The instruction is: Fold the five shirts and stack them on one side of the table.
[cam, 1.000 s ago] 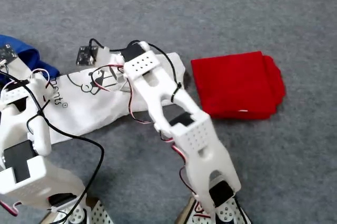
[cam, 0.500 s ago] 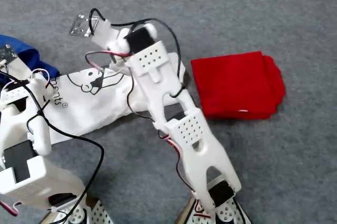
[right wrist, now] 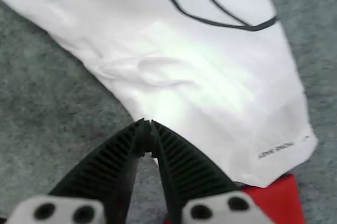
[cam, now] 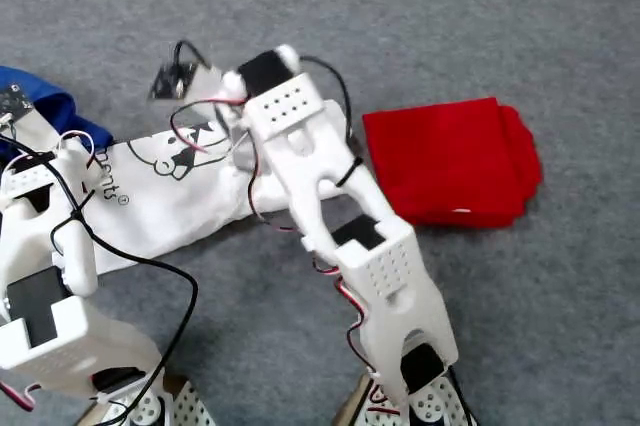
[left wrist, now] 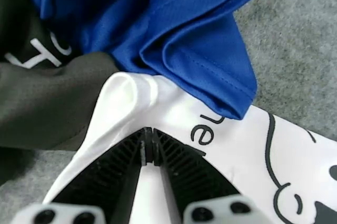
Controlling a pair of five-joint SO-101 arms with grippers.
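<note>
Clamping white shirt [left wrist: 221, 150] in left gripper [left wrist: 148, 153], likely anchoring for fold; hovering right gripper [right wrist: 146, 132], pressed together empty, over far hem; leaving folded red shirt [cam: 450, 161] aside as stack base.

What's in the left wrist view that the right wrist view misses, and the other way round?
Left wrist, not right: the blue shirt and dark shirt, with the left gripper shut on the white shirt. Right wrist, not left: a corner of the red shirt and the shut right gripper. Both: white shirt, grey table.
</note>
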